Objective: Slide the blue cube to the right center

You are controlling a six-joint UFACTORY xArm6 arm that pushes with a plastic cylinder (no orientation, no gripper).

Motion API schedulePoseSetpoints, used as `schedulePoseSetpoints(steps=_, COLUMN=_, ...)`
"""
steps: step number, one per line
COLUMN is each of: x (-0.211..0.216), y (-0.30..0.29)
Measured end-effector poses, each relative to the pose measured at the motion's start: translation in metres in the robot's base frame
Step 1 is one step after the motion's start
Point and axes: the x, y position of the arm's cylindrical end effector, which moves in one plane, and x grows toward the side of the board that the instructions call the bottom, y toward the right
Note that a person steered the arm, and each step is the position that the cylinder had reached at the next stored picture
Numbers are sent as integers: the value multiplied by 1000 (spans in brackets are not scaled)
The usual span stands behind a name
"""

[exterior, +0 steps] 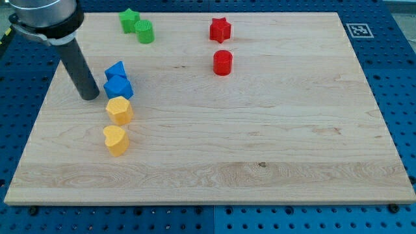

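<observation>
Camera view showed my tip [90, 97] resting on the wooden board [273, 143] near the view's left edge; the arm ended in a plain dark rod, so there was no pincer to be spread or pressed together. Just to the view's right of my tip sat the blue cube [118, 86], close by it, though whether they touched could not be told. A second blue block [115, 69], its shape unclear, touched the cube on its upper side. Below and to the right of my tip stood a yellow block [119, 110], close under the cube, and farther down a yellow heart-like block [116, 140]. Up toward the view's top, right of my tip, were a green star [129, 19] and a green cylinder [144, 31], touching each other. Well to the right stood a red star [220, 28] and a red cylinder [222, 62], lying above the straight line from the cube toward the right centre. Counted: two blue, two yellow, two green, two red.
</observation>
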Motion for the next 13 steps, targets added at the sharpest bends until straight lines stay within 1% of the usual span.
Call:
schedulePoseSetpoints(steps=3, x=0, y=103)
schedulePoseSetpoints(steps=4, x=-3, y=128)
schedulePoseSetpoints(steps=5, x=-17, y=138)
schedulePoseSetpoints(steps=8, x=-36, y=139)
schedulePoseSetpoints(steps=9, x=-31, y=158)
schedulePoseSetpoints(steps=11, x=-31, y=223)
schedulePoseSetpoints(steps=13, x=-32, y=304)
